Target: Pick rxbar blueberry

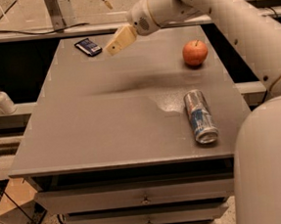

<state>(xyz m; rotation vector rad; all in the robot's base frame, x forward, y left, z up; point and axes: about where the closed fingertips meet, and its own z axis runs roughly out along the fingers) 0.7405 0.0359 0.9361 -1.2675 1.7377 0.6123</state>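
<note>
Overhead, a white robot arm (230,13) is reaching in from the right across a gray counter (107,122). Its tan claw (111,48) is hovering above the far left part of the counter, just right of the rxbar blueberry (88,46) and apart from it. Whether the claw is spread or pressed together cannot be told.

The rxbar blueberry, a small dark blue bar, is lying flat near the counter's far left corner. A red apple (195,53) is sitting at the far right. A silver-blue drink can (200,116) is lying on its side near the right edge, one end facing the viewer; what it is holding cannot be told. A white pump bottle (2,99) is standing on a ledge to the left. Drawers (143,197) under the counter are sitting closed, hiding their contents.
</note>
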